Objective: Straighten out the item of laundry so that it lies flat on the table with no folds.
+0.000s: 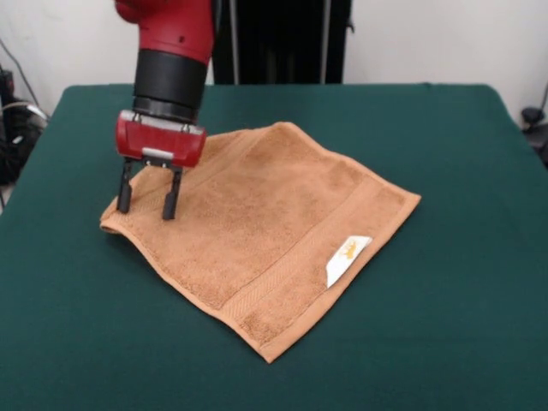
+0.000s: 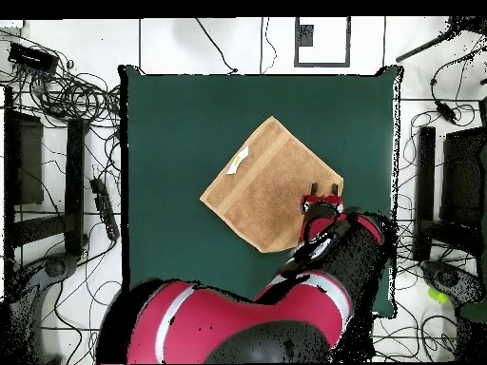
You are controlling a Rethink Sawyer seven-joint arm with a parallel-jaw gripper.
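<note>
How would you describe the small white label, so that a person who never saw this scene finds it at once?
Look at the green table and find the orange-tan towel spread near its middle. The label lies on the towel's edge band, on the side away from the gripper. It is the only white patch there, with a yellow mark.

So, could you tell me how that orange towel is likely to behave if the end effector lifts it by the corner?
The towel would probably drape and sag: it is thin terry cloth lying nearly flat. It looks light, so the open end effector over its corner should lift it easily. On the felt-like table it may drag or bunch rather than slide.
</note>
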